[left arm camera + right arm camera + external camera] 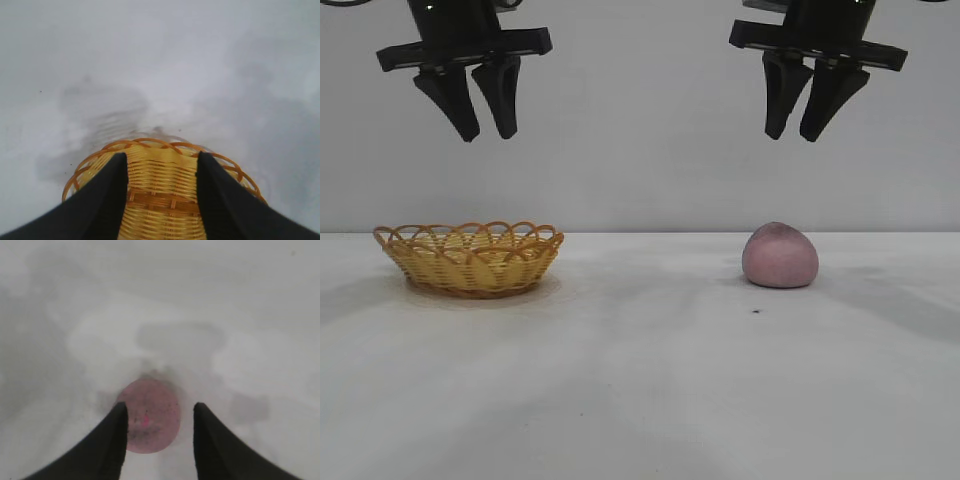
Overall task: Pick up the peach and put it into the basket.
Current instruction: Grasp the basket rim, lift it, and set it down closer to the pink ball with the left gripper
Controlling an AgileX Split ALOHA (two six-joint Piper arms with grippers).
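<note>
Level exterior camera facing both arms; wrist cameras (each behind its own claw) angled down at the table (650,380).

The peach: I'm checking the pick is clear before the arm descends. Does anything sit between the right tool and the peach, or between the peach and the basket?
Nothing visible does. The right tool hangs open above the peach with only air between. The table from peach to basket is bare. The left tool hangs open above the basket.

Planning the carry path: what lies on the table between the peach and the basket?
Nothing: in the exterior view the white table is bare between the peach and the basket.
</note>
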